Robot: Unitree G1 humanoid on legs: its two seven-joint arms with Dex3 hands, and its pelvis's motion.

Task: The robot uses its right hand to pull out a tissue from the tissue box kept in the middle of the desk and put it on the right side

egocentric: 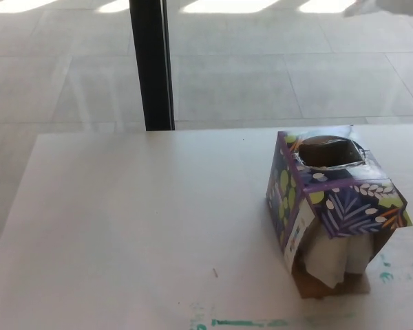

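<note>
Neither hand shows in the head view, so I cannot tell whether the right one is clamped on anything. At the top right edge a pale blur (392, 7) may be the tissue, too unclear to confirm. The tissue box (334, 210) stands on the surface (124, 220), its top opening empty. Placing well likely means lowering the tissue onto bare surface right of the box, clear of it.

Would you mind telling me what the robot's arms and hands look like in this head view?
Neither arm nor hand shows in the head view now, so their colours, shapes and markings cannot be described. Only the patterned tissue box on the pale desk is visible, plus a pale blurred scrap at the top right edge.
</note>
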